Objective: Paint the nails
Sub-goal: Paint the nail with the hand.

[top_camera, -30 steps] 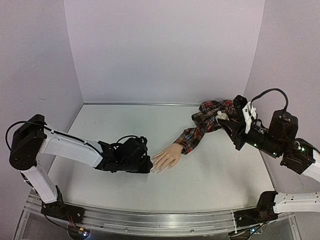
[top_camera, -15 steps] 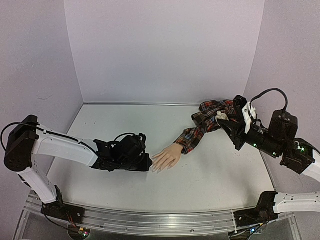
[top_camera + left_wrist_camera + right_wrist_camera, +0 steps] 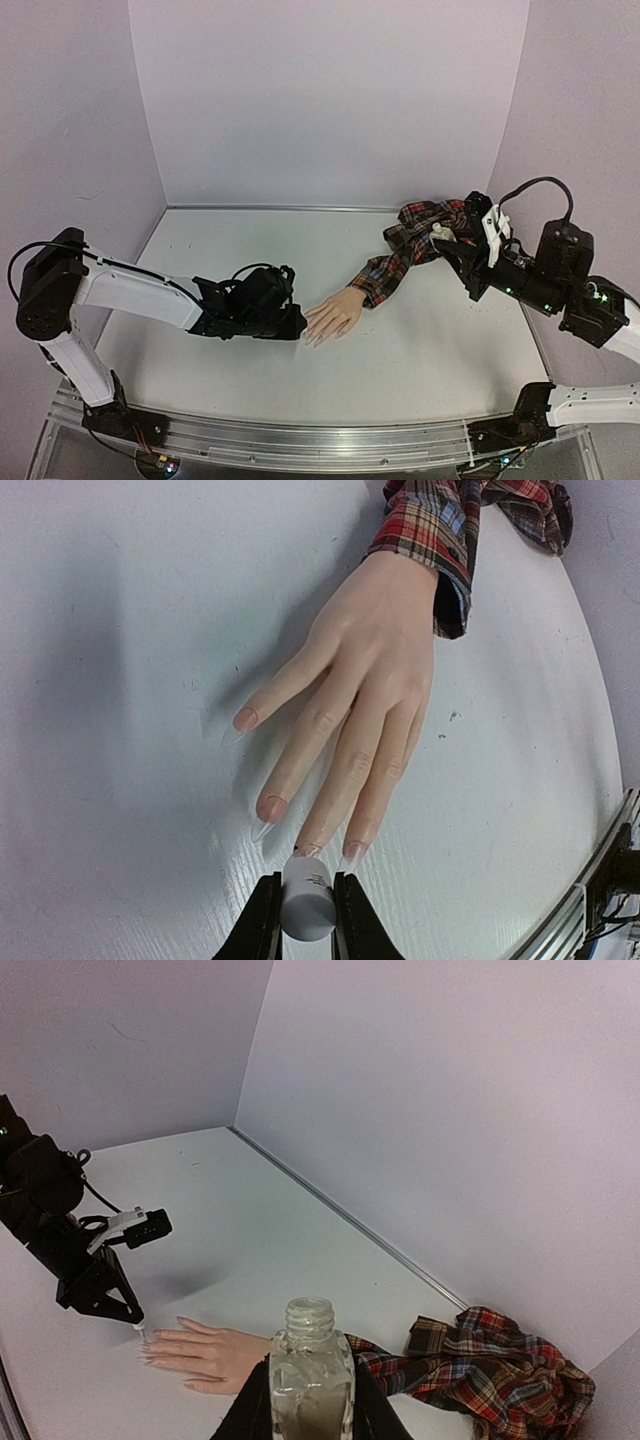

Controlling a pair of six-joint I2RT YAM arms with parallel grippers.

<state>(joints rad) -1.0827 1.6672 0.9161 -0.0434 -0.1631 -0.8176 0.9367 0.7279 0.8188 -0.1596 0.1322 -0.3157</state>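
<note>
The mannequin hand (image 3: 335, 315) lies palm down mid-table in a red plaid sleeve (image 3: 405, 255). In the left wrist view its fingers (image 3: 330, 770) point at me, with pale long nails (image 3: 268, 808) at the tips. My left gripper (image 3: 305, 920) is shut on the white cap (image 3: 306, 898) of the polish brush, which is right at the middle finger's nail (image 3: 308, 851). It also shows in the top view (image 3: 290, 325). My right gripper (image 3: 312, 1415) is shut on the open clear bottle (image 3: 312, 1375), held up at the right (image 3: 442, 236).
The plaid shirt bunches in a heap (image 3: 435, 220) at the back right, under my right arm. Lilac walls close the table on three sides. A metal rail (image 3: 300, 440) runs along the near edge.
The left gripper has shifted very slightly at the fingertips; the hand and right arm have not moved.
</note>
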